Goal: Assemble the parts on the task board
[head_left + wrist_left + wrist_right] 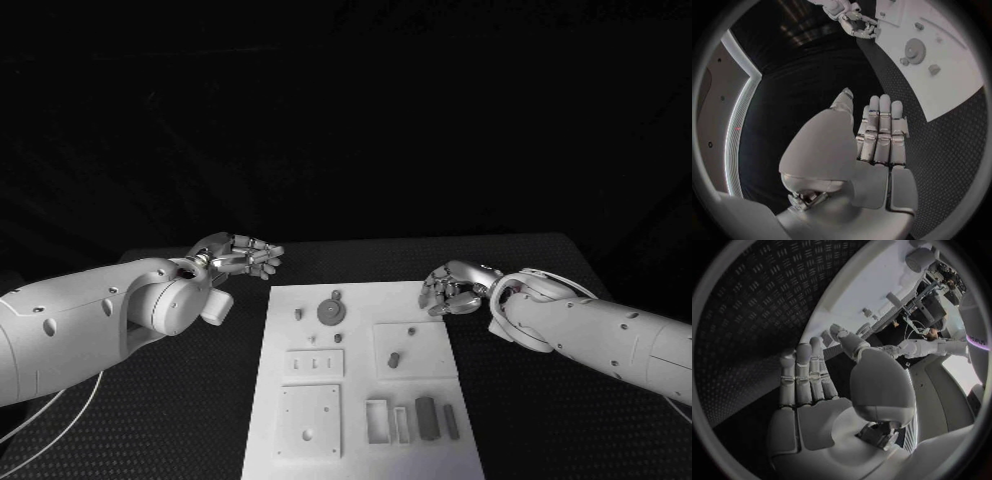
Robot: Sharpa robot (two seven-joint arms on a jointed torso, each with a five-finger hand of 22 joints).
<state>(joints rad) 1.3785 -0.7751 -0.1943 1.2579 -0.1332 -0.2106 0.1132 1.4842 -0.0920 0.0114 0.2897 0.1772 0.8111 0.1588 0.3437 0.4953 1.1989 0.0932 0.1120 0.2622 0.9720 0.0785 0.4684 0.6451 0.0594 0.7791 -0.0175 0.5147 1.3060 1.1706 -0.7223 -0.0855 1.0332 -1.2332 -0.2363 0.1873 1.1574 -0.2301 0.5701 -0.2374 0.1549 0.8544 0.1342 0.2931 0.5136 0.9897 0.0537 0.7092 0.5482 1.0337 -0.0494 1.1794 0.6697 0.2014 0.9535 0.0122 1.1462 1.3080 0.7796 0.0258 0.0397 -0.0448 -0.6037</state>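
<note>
The white task board lies in the middle of the black table. On it are a round grey gear-like part, a small peg on a square plate, and two dark upright blocks near its front. My left hand hovers off the board's far left corner, holding nothing; in the left wrist view its fingers lie straight and side by side. My right hand hangs at the board's far right corner, also holding nothing, its fingers partly curled. The board and gear lie beyond the left hand.
Black textured table surrounds the board on both sides. Raised white plates and a slotted holder occupy the board's near half. The right hand shows far off in the left wrist view.
</note>
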